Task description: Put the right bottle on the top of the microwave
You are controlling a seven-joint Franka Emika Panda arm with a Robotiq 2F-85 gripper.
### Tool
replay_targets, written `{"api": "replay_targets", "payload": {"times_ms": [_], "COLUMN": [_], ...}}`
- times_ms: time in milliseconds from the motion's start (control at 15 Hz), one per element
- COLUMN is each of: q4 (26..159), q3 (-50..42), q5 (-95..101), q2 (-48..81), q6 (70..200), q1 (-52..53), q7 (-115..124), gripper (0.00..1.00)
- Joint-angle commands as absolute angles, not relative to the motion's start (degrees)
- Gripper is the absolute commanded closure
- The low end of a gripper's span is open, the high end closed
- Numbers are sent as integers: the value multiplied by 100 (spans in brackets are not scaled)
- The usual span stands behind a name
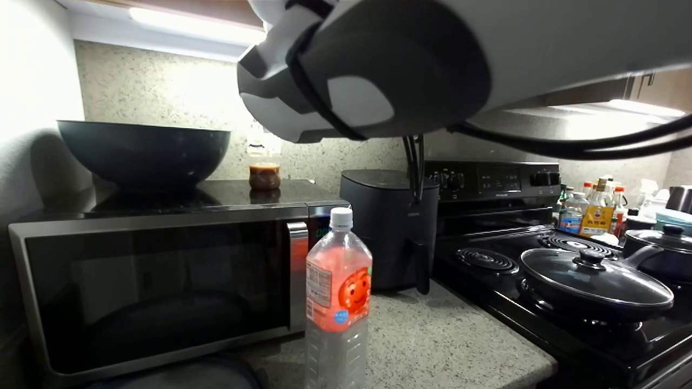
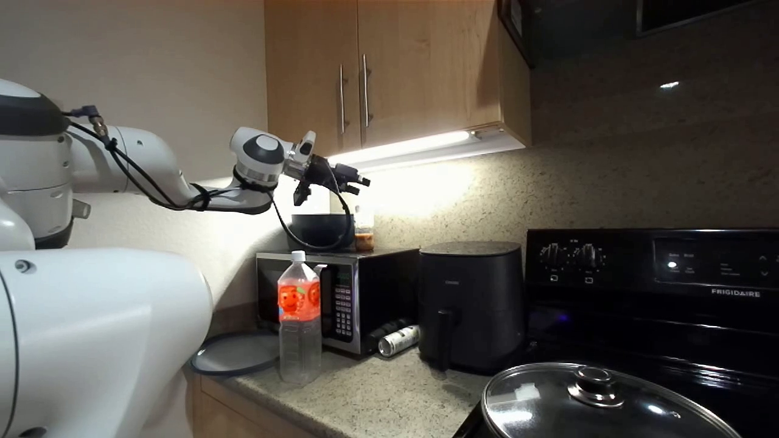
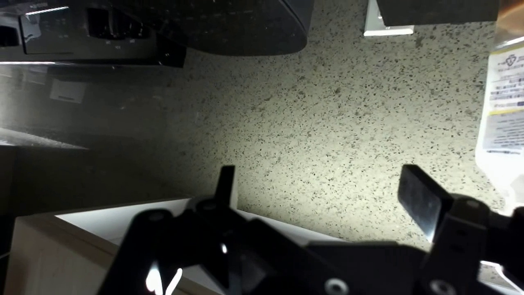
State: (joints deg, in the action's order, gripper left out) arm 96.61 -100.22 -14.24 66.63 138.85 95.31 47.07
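Black, boxy microwave oven: on its flat top, the small clear plastic bottle of brownish liquid stands upright beside a dark round bowl.
My black two-fingered gripper: I have its fingers well apart, the small bottle outside them in the wrist view.
Speckled grey countertop: a taller clear plastic bottle, red-labelled, stands before the microwave.
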Motion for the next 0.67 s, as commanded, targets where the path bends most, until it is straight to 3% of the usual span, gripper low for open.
{"api": "replay_targets", "payload": {"times_ms": [0,400,600], "q4": [9910,10363,10111], "q3": [-10203,-11278,-11274], "q5": [-1081,-880,-413], "q2": [6595,7285,7192], "q6": [13705,11008,10268], "q1": [9858,11349,11503], "q7": [5056,5923,6265], "gripper": [0,0,0]}}
